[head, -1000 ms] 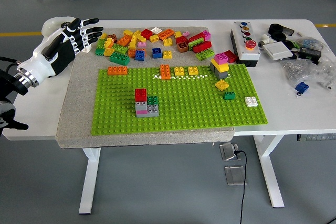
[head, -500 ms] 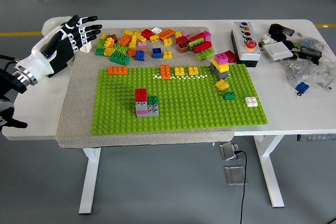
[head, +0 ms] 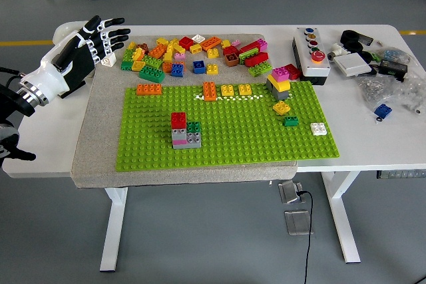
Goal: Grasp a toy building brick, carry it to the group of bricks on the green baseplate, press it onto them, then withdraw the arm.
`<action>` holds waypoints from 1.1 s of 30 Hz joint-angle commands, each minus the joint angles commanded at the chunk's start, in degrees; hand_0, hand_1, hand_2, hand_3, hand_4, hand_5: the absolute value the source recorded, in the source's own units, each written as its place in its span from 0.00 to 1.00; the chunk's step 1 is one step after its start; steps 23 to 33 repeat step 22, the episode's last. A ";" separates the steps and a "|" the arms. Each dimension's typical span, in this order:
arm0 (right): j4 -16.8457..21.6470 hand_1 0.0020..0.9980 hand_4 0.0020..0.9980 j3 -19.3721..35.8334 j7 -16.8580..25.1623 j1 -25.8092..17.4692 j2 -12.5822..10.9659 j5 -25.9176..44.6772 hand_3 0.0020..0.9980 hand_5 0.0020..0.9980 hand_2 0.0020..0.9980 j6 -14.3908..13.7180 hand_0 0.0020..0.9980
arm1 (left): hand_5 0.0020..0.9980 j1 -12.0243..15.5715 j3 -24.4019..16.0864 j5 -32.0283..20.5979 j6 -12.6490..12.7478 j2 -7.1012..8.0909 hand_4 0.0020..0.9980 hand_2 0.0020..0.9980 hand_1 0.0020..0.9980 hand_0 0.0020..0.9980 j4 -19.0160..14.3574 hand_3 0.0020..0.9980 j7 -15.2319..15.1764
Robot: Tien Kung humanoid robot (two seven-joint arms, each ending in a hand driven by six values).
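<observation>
Hovering at frame's upper left, left hand (head: 90,41) has fingers spread, holding nothing, just left of the loose brick pile (head: 193,54). Brick group (head: 184,130) sits on green baseplate (head: 233,131), mid-worktop.

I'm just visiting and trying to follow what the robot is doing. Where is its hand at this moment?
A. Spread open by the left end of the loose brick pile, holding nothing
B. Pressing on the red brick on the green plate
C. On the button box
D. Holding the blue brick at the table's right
A: the left hand hangs with fingers spread by the left end of the brick pile, holding nothing.
</observation>
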 joint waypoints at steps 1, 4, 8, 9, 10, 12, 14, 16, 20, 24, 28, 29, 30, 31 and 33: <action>0.00 0.64 0.84 -0.02 0.00 0.01 0.00 -0.02 0.63 0.56 0.68 0.01 0.74 | 0.87 0.00 0.01 0.01 0.02 -0.01 0.95 0.84 0.90 0.95 0.01 0.87 0.02; 0.00 0.64 0.84 -0.19 -0.03 0.08 -0.06 0.00 0.63 0.56 0.68 -0.02 0.74 | 0.86 0.07 0.13 0.04 0.16 -0.16 0.94 0.84 0.90 0.95 0.06 0.87 0.19; 0.00 0.64 0.84 -0.33 -0.07 0.10 -0.15 -0.09 0.63 0.56 0.68 -0.01 0.74 | 0.86 0.08 0.24 0.01 0.25 -0.31 0.94 0.84 0.90 0.95 0.08 0.87 0.35; 0.00 0.64 0.84 -0.36 -0.07 0.10 -0.14 -0.12 0.63 0.56 0.68 0.00 0.74 | 0.86 0.05 0.27 -0.02 0.25 -0.33 0.94 0.84 0.90 0.95 0.05 0.87 0.37; 0.00 0.64 0.84 -0.38 -0.06 0.10 -0.14 -0.16 0.63 0.56 0.68 0.02 0.74 | 0.86 -0.04 0.26 -0.04 0.24 -0.35 0.94 0.84 0.90 0.95 0.06 0.87 0.36; 0.00 0.64 0.84 -0.38 -0.04 0.09 -0.14 -0.21 0.63 0.56 0.68 0.04 0.74 | 0.86 -0.18 0.21 -0.06 0.25 -0.34 0.94 0.84 0.90 0.95 0.07 0.87 0.34; 0.00 0.64 0.84 -0.38 -0.05 0.05 -0.14 -0.30 0.63 0.56 0.68 0.07 0.74 | 0.86 -0.39 0.18 -0.14 0.21 -0.33 0.94 0.84 0.90 0.95 0.17 0.87 0.27; 0.00 0.64 0.84 -0.37 -0.05 0.00 -0.16 -0.40 0.62 0.56 0.68 0.07 0.74 | 0.86 -0.51 0.14 -0.13 0.17 -0.28 0.94 0.84 0.90 0.95 0.28 0.87 0.14; 0.00 0.64 0.84 -0.47 -0.03 -0.01 -0.25 -0.41 0.62 0.56 0.68 0.01 0.74 | 0.86 -0.43 -0.29 -0.09 0.16 -0.18 0.94 0.84 0.90 0.95 0.66 0.87 -0.25; 0.00 0.64 0.84 -0.63 -0.05 -0.15 -0.19 -0.28 0.62 0.56 0.68 0.03 0.74 | 0.86 -0.46 -0.34 0.03 0.17 -0.16 0.94 0.84 0.90 0.95 0.87 0.87 -0.36; 0.00 0.64 0.84 -0.63 -0.05 -0.15 -0.19 -0.28 0.62 0.56 0.68 0.03 0.74 | 0.86 -0.46 -0.34 0.03 0.17 -0.16 0.94 0.84 0.90 0.95 0.87 0.87 -0.36; 0.00 0.64 0.84 -0.63 -0.05 -0.15 -0.19 -0.28 0.62 0.56 0.68 0.03 0.74 | 0.86 -0.46 -0.34 0.03 0.17 -0.16 0.94 0.84 0.90 0.95 0.87 0.87 -0.36; 0.00 0.64 0.84 -0.63 -0.05 -0.15 -0.19 -0.28 0.62 0.56 0.68 0.03 0.74 | 0.86 -0.46 -0.34 0.03 0.17 -0.16 0.94 0.84 0.90 0.95 0.87 0.87 -0.36; 0.00 0.64 0.84 -0.63 -0.05 -0.15 -0.19 -0.28 0.62 0.56 0.68 0.03 0.74 | 0.86 -0.46 -0.34 0.03 0.17 -0.16 0.94 0.84 0.90 0.95 0.87 0.87 -0.36; 0.00 0.64 0.84 -0.63 -0.05 -0.15 -0.19 -0.28 0.62 0.56 0.68 0.03 0.74 | 0.86 -0.46 -0.34 0.03 0.17 -0.16 0.94 0.84 0.90 0.95 0.87 0.87 -0.36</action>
